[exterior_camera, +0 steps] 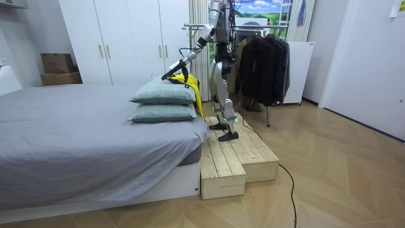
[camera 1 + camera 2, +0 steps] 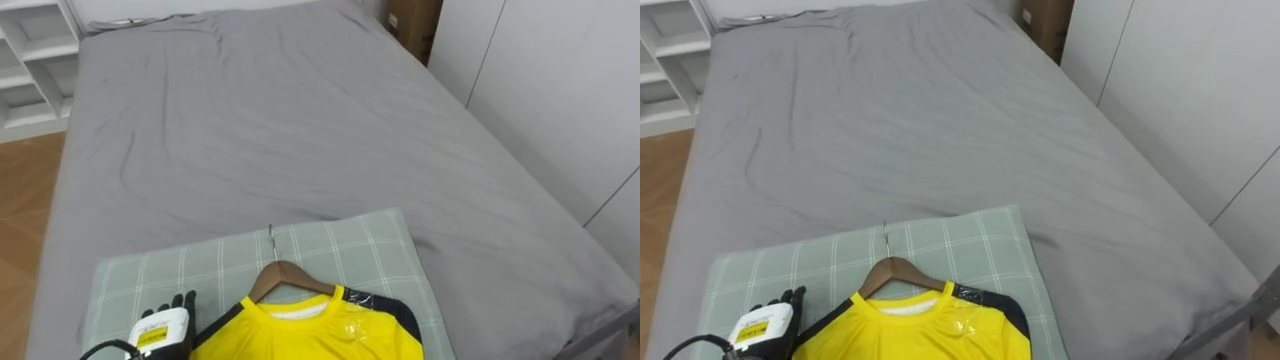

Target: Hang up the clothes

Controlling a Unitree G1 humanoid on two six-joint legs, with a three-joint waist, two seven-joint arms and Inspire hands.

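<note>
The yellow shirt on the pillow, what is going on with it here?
The robot stands on a wooden platform beside the bed. A yellow shirt, already on a wooden hanger, lies on the top pillow. The left robot hand lies open on that pillow, beside the shirt. The shirt is not yet on the clothes rack.

There is one bed (image 1: pixel 76 133) with two pillows (image 1: pixel 166 95) stacked on it, one yellow shirt (image 2: pixel 320 330) and one wooden hanger (image 2: pixel 285 275). One hand (image 2: pixel 165 318), the left, shows. The room view adds one clothes rack (image 1: pixel 196 27) with dark garments (image 1: pixel 259 60) too bunched to count, two cardboard boxes (image 1: pixel 57 63) and two wooden platforms (image 1: pixel 221 168), and the eye views one white shelf unit (image 2: pixel 30 60)
</note>
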